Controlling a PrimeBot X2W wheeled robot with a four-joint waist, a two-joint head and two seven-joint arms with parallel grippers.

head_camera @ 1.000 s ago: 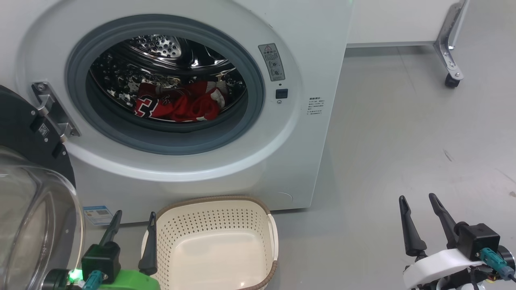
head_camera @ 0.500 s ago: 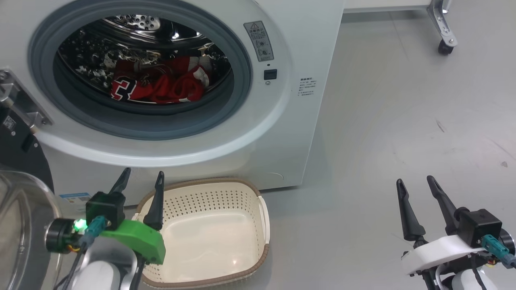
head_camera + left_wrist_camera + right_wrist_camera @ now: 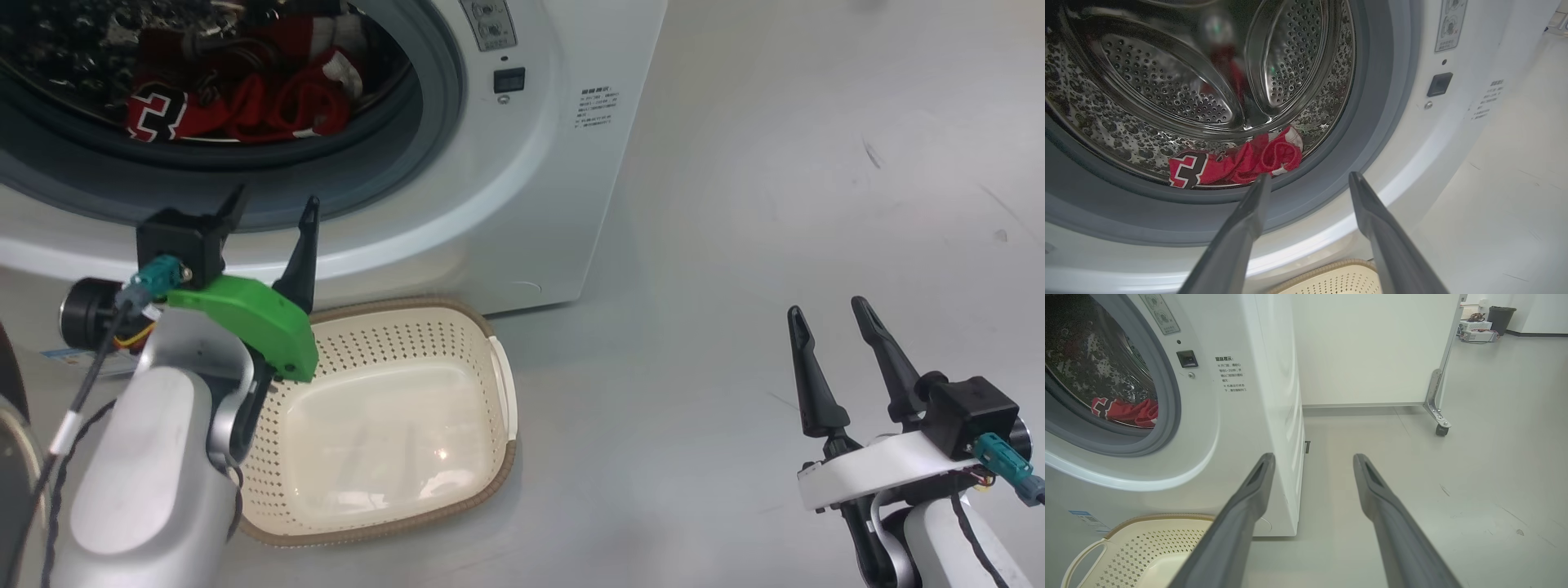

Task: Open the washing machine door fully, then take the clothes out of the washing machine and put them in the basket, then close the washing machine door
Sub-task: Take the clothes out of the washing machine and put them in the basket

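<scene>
So the left tool (image 3: 273,198) has moved forward from beside the basket (image 3: 500,384) towards the grey rim of the washing machine (image 3: 531,163), fingers spread, holding nothing. The right tool (image 3: 826,309) still idles low, released too. The clothes (image 3: 237,102) sit in the drum. The head view has tilted down.

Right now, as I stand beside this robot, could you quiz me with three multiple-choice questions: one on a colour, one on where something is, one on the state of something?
1. The basket is: A blue, B cream, C black.
2. The red clothes are: A in the basket, B in the washing machine, C held up in mid-air.
3. The left end effector is: A open and empty, B shut on the clothes, C shut on the basket.

Answers:
1 B, its perforated walls are cream.
2 B, they lie at the bottom of the steel drum.
3 A, its jaws stand apart with nothing between them.
</scene>
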